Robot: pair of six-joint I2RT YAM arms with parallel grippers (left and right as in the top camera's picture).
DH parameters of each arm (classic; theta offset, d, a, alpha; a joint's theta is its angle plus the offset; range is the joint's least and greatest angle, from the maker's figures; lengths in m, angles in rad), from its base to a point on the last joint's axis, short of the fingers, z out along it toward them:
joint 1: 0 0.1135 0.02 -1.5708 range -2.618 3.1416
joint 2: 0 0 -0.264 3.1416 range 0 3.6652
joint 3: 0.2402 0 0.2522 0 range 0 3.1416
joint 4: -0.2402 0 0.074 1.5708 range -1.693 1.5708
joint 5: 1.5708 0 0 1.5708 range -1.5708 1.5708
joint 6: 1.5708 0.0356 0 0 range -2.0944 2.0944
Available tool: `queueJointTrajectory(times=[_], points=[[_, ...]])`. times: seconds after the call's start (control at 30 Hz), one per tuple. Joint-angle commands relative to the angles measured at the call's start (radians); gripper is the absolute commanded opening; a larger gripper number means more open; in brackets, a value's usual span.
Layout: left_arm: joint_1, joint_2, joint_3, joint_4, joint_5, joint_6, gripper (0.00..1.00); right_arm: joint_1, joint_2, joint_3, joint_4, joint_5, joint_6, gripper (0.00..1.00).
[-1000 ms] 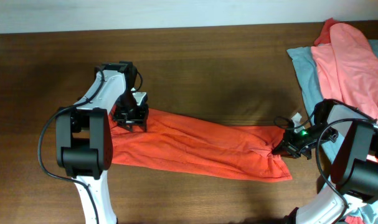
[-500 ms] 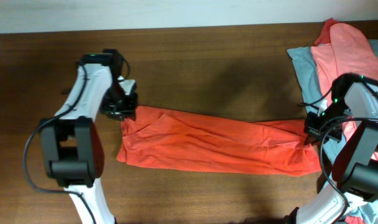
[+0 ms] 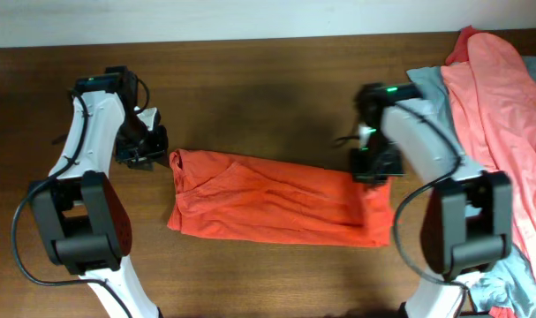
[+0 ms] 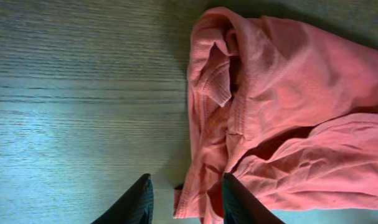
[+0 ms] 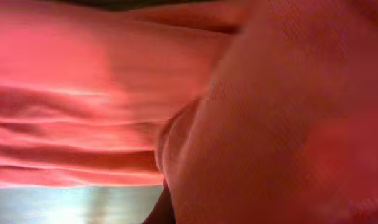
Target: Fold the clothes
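Tabletop point(image 3: 276, 97): dark brown wood, fills the overhead view, with a pale strip along the far edge.

T-shirt point(image 3: 268, 199): orange-red, lying on the tabletop around centre as a long wrinkled band running left to right (no lettering readable in any view). The right end is doubled back and bunched in the right claw. The left end lies loose; in the left wrist view its hem and a seam are curled over on the wood.

Side pile: salmon-pink garment point(image 3: 506, 97) at the far right edge, lying on a grey-blue garment point(image 3: 429, 88) that sticks out on its left side. Neither touches the T-shirt.

Left arm point(image 3: 86, 132): runs up the left side, wrist bent in toward the T-shirt. Right arm point(image 3: 422, 137): arcs in from the right, passing over the edge of the grey-blue garment.

Right claw point(image 3: 371, 166): holds the T-shirt's right end up off the tabletop, clamped on the cloth. The right wrist view is filled with orange-red fabric up close, and only a dark fingertip point(image 5: 165, 210) shows at the bottom edge.

Left claw point(image 3: 144, 148): just beside the T-shirt's upper left corner, over bare wood. The jaws stand a moderate gap apart and grip nothing. In the left wrist view the two dark fingers point(image 4: 139, 200) sit at the bottom edge, with the hem corner lying on the wood between them.
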Motion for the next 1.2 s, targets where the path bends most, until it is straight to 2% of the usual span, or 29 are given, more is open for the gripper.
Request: queueJointTrajectory(times=[0.0,0.33,0.37,0.4,0.43,0.5,0.57,0.77,1.07,1.17], points=[[-0.002,-0.023,0.016,0.002,0.04,-0.01,0.36,0.128,-0.011,0.014,0.052,0.004,0.122,0.04],[-0.007,-0.023,0.016,-0.002,0.048,-0.01,0.36,0.357,0.08,0.014,0.253,-0.036,0.153,0.05],[-0.009,-0.023,0.016,-0.002,0.047,-0.01,0.36,0.367,0.08,0.014,0.261,-0.038,0.153,0.07],[-0.009,-0.023,0.016,-0.002,0.048,-0.01,0.36,0.378,0.08,0.014,0.269,-0.05,0.153,0.2],[-0.009,-0.023,0.016,-0.002,0.048,-0.01,0.36,0.386,0.08,0.014,0.274,-0.063,0.153,0.26],[-0.009,-0.023,0.016,-0.002,0.047,-0.01,0.37,0.396,0.08,0.014,0.291,-0.095,0.146,0.27],[-0.009,-0.023,0.016,0.002,0.047,-0.01,0.37,0.407,0.08,0.014,0.317,-0.241,-0.058,0.27],[-0.009,-0.023,0.016,0.002,0.047,-0.01,0.37,0.372,0.041,0.017,0.286,-0.229,-0.145,0.29],[-0.009,-0.023,0.016,-0.003,0.035,-0.009,0.37,0.232,-0.153,0.047,0.178,-0.076,-0.127,0.29],[-0.009,-0.023,0.016,-0.006,0.035,-0.009,0.37,0.191,-0.168,0.047,0.143,-0.07,-0.125,0.28]])
